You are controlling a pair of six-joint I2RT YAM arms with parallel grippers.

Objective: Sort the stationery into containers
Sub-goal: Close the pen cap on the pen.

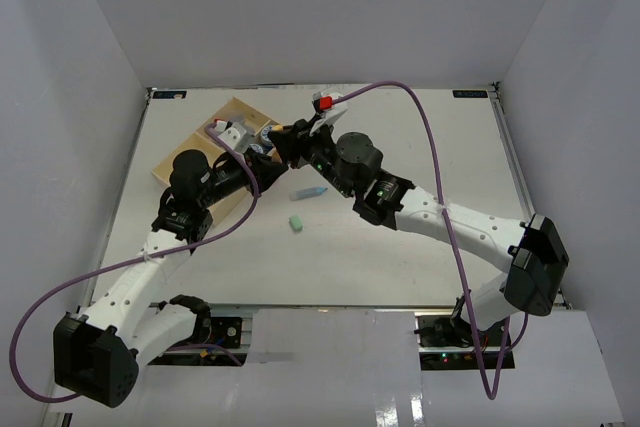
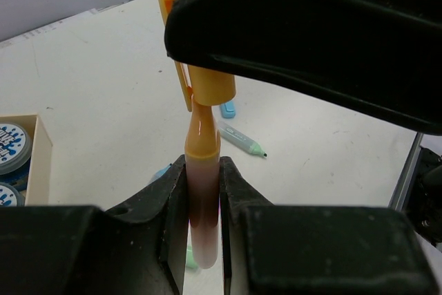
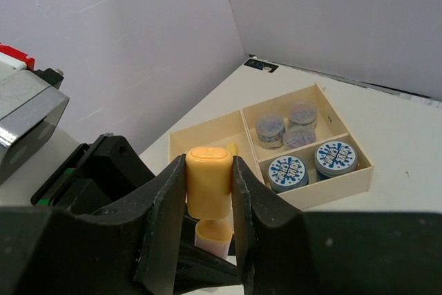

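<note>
An orange highlighter (image 2: 204, 136) is held upright between both grippers above the table. My left gripper (image 2: 202, 191) is shut on its pale body. My right gripper (image 3: 208, 191) is shut on its orange cap (image 3: 208, 181), whose lower edge is now clear of the body (image 3: 213, 236). In the top view the two grippers meet by the pale-wood tray (image 1: 240, 107). The tray (image 3: 207, 132) holds three grey rolls (image 3: 271, 128) in one small section, two blue-and-white rolls (image 3: 286, 170) in the other, and a yellow stick (image 3: 232, 148) in the long section.
A blue stick (image 1: 308, 192) and a green stubby piece (image 1: 296, 222) lie on the white table in front of the tray. The left wrist view shows a blue-green pen (image 2: 242, 141) and a blue piece (image 2: 227, 109) on the table. Grey walls enclose the table.
</note>
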